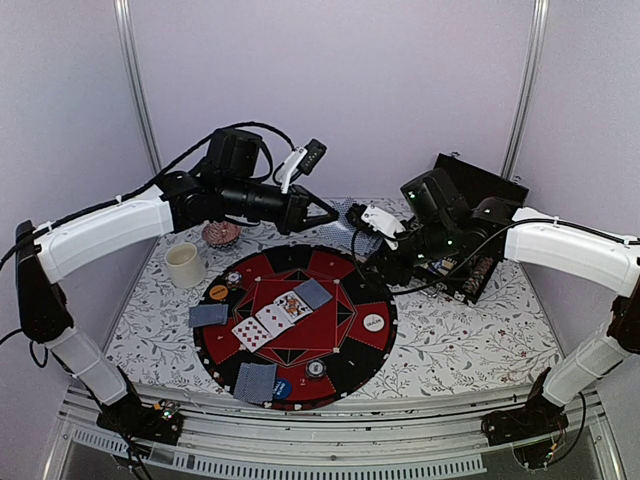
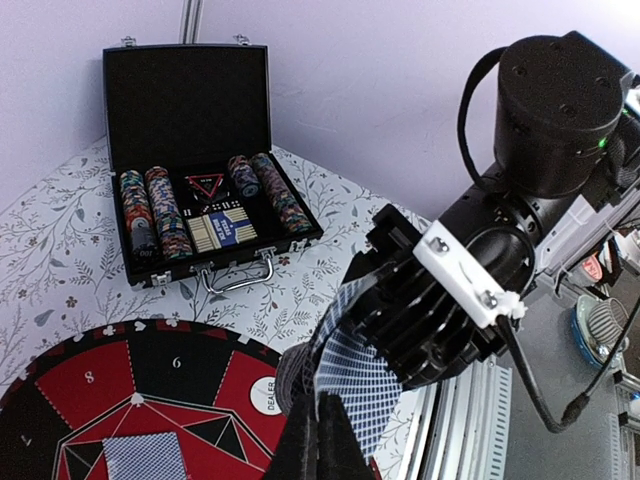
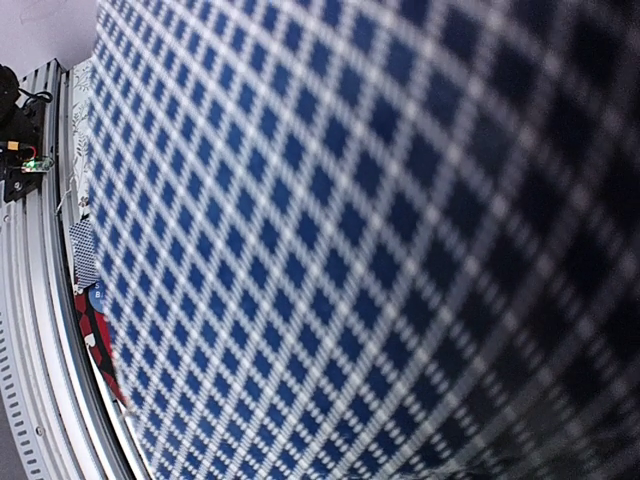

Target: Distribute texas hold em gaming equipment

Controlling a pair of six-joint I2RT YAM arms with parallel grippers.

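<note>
Jaws, left: narrow, the two dark fingertips [image 2: 298, 445] nearly together at the lower edge of the held cards [image 2: 352, 372]. Whether they pinch that edge I cannot tell. Jaws, right: hidden, since the grey-blue card back fills that wrist view, so their state cannot be told either.

The held cards hang in the air between my left gripper [image 1: 328, 214] and my right gripper [image 1: 368, 220], above the far rim of the round mat [image 1: 345, 345]. They lie straight ahead of the left tips, long axis running from those tips up under the right gripper's body. Both arms are at them, neither nearer.

On the mat below: a row of face-up cards [image 1: 268, 320], face-down cards at three spots, an orange disc [image 1: 218, 293], a white disc [image 1: 373, 322] and a blue disc [image 1: 282, 388]. Judgement: the next deal goes downward and nearward.

Beyond, the open case [image 2: 185, 100] holds rows of striped chips [image 2: 160, 215] and a boxed item at centre. A white cup [image 1: 185, 265] and a pink bowl [image 1: 221, 234] stand left of the mat.
</note>
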